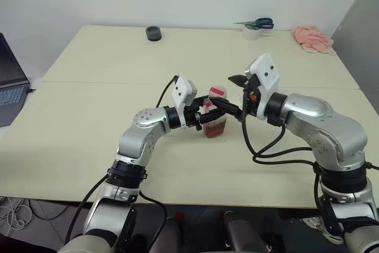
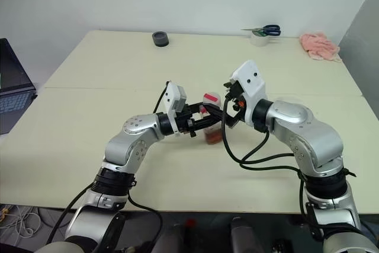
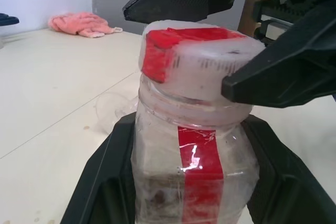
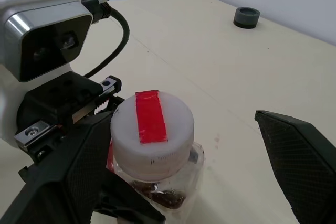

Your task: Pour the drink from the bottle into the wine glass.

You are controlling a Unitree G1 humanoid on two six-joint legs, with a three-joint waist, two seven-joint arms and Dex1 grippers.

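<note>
the left end effector (image 1: 204,114) is clamped on the bottle (image 1: 215,124), which stands near the middle of the worktop (image 1: 89,117), its fingers (image 3: 105,171) hugging both sides of the body below the neck. the cap (image 4: 152,129), white with a red strip, sits on the bottle, so it looks unopened. the drink (image 4: 163,196) shows reddish-brown low in the bottle. the right end effector (image 4: 184,182) hangs spread wide on either side of the cap, not gripping it. a faint clear shape just behind the bottle in the left wrist view may be the glass (image 3: 113,111), but i cannot be sure. so the bottle is secured; uncapping, tilting and pouring are all left. farther back lie a dark ring (image 1: 154,33), scissors (image 1: 257,24) on a small white cup, and a pink cloth (image 1: 312,38); a laptop (image 1: 10,81) sits off the left edge.
</note>
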